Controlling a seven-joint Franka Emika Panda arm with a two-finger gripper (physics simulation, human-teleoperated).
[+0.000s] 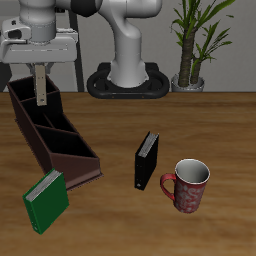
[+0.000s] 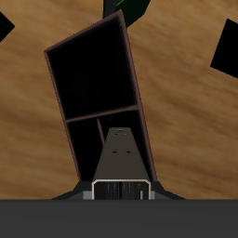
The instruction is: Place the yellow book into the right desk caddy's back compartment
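While the fingers clamp the yellow book upright at upper left, it hangs over the right desk caddy, above its middle compartments.

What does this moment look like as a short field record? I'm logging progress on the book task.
gripper: shut on yellow book, above the caddy
yellow book: upright, hanging over middle compartments
right desk caddy: open-top, compartments look empty
green book: leaning at caddy's low end
black book: standing on the table
mug: beside black book
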